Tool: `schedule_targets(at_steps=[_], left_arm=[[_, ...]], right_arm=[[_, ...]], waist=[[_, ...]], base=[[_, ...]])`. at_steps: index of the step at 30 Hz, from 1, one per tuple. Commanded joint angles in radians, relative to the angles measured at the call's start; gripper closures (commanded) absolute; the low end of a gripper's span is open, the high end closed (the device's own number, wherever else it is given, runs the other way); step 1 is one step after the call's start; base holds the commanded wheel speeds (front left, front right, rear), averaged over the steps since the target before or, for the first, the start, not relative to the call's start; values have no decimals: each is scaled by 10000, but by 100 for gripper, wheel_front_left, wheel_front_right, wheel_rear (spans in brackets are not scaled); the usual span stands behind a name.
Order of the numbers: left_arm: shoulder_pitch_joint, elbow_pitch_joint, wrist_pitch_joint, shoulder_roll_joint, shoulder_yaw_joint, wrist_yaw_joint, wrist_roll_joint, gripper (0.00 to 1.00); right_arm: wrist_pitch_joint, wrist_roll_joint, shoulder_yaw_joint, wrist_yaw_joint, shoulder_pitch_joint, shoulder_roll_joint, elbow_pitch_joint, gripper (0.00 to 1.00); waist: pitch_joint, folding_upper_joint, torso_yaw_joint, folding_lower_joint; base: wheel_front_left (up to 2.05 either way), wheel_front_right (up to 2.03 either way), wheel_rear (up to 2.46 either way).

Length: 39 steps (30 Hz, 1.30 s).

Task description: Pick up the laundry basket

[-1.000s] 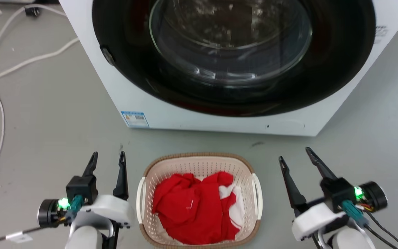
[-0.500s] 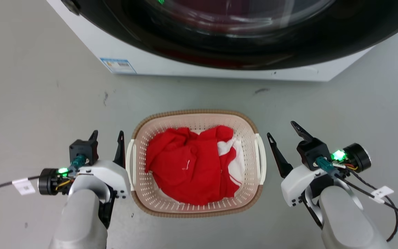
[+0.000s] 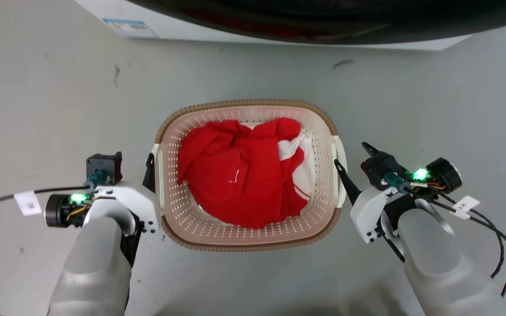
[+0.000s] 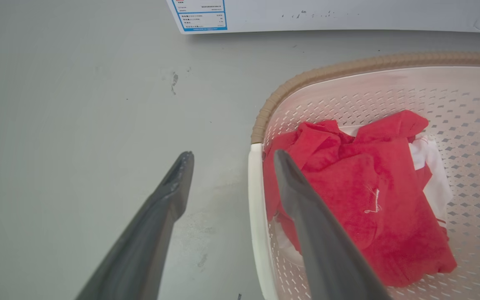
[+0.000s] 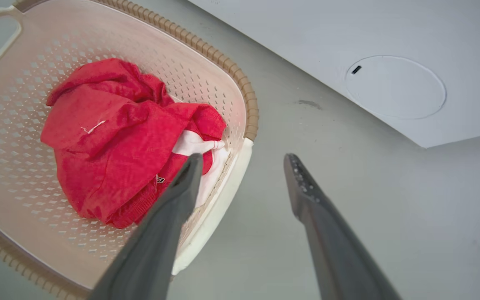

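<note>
Both wide, left tool and right tool astride laundry basket handles; label illegible.

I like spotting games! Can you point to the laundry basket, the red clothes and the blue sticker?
laundry basket (image 3: 244,103): head view, on its brown far rim.
red clothes (image 3: 235,184): head view, middle of the red heap.
blue sticker (image 4: 201,14): left wrist view, middle of the label.
</note>
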Motion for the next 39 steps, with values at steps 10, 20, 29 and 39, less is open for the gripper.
schedule_targets(at_steps=[10, 20, 29, 39], left_arm=[[-999, 941, -28, -178, -442, -158, 64, 0], [-1601, 1904, -28, -421, -798, -240, 18, 0], [-1750, 2436, -38, -565, -1206, -379, -164, 100], [-1234, 2793, 70, -652, -1628, -415, -366, 100]], right_arm=[[-21, -204, 74, -7, -1150, -9, 1325, 0], [55, -141, 109, -7, -1791, -8, 2330, 0], [113, 116, 185, 10, -1844, -6, 2681, 100], [353, 834, 806, 9, -1285, -2, 2974, 100]], waist=[[1189, 0, 222, -2], [1765, 0, 368, -2], [1489, 0, 401, -2], [-65, 0, 438, -2]], base=[[0, 0, 0], [0, 0, 0], [0, 0, 0], [0, 0, 0]])
